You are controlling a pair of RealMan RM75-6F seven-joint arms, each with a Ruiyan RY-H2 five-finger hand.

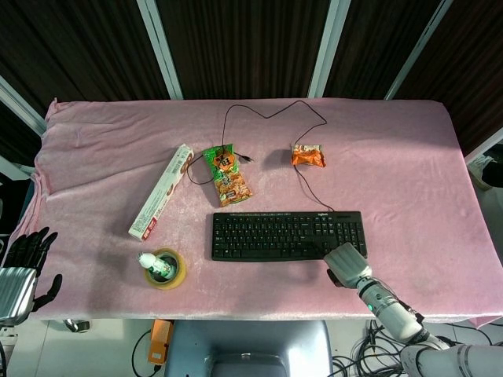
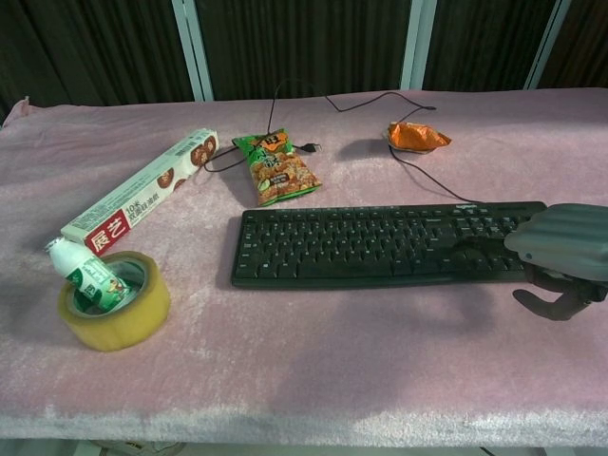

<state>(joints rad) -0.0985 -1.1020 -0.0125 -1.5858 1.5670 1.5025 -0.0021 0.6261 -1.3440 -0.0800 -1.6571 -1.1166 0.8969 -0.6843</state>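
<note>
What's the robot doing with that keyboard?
The right hand rests over the right end of the black keyboard on the pink cloth. The left hand hangs open off the table's left edge, holding nothing. A small bottle sits inside a tape roll; snack packs lie behind.

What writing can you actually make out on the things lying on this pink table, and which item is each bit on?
"展艺", white on a red patch, with "10" beside it: long box
"83", roughly, on the top label: green snack bag
Brand mark at the top right corner: keyboard, too small to read
Green label: small bottle, blurred
Print: orange packet, unreadable
</note>
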